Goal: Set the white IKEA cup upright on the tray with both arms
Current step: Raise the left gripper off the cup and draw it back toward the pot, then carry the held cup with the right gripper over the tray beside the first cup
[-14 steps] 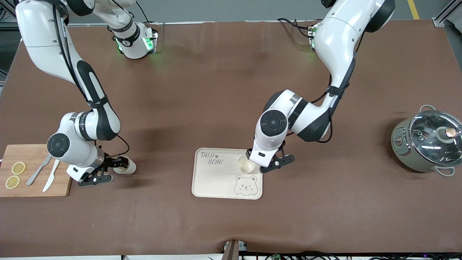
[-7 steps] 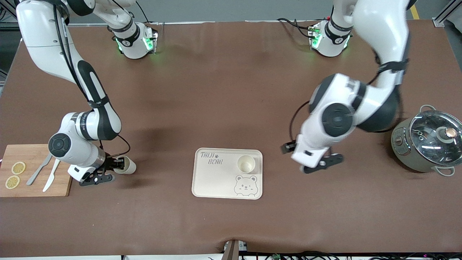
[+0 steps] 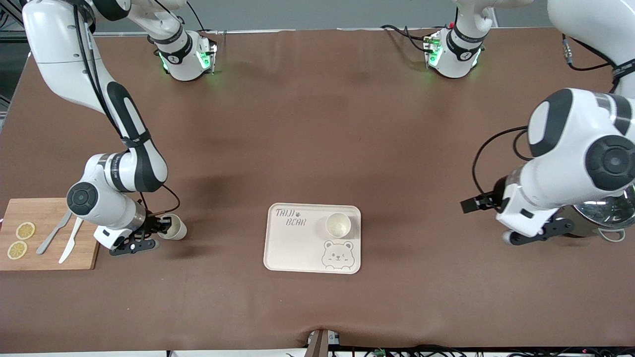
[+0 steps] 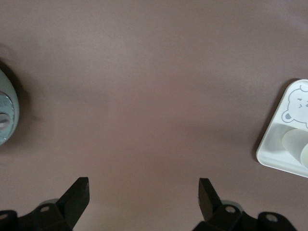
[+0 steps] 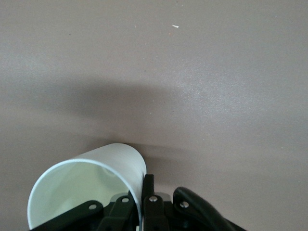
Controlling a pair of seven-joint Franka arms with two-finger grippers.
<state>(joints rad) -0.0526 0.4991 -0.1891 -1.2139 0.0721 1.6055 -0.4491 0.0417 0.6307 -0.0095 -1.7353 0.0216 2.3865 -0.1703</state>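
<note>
Since a second ago the left claw (image 3: pixel 533 237) has swung off the tray (image 3: pixel 297 248) to the pot (image 3: pixel 612 213) at the left arm's end of the worktop (image 3: pixel 317 124), hanging released and empty; one cup (image 3: pixel 338 224) stands upright on the tray. The right claw (image 3: pixel 149 237), low beside the board (image 3: pixel 44 213), has clenched on the rim of a second cup (image 3: pixel 172 226) lying tilted on the worktop. Knives (image 3: pixel 62 238) and lemon slices (image 3: pixel 21 240) rest on the board

The surface (image 3: pixel 307 129) was brown; the tray (image 3: pixel 297 248) cream with a bear-face drawing; both cups (image 3: pixel 338 224) white; the cutting board (image 3: pixel 47 258) light wood.
</note>
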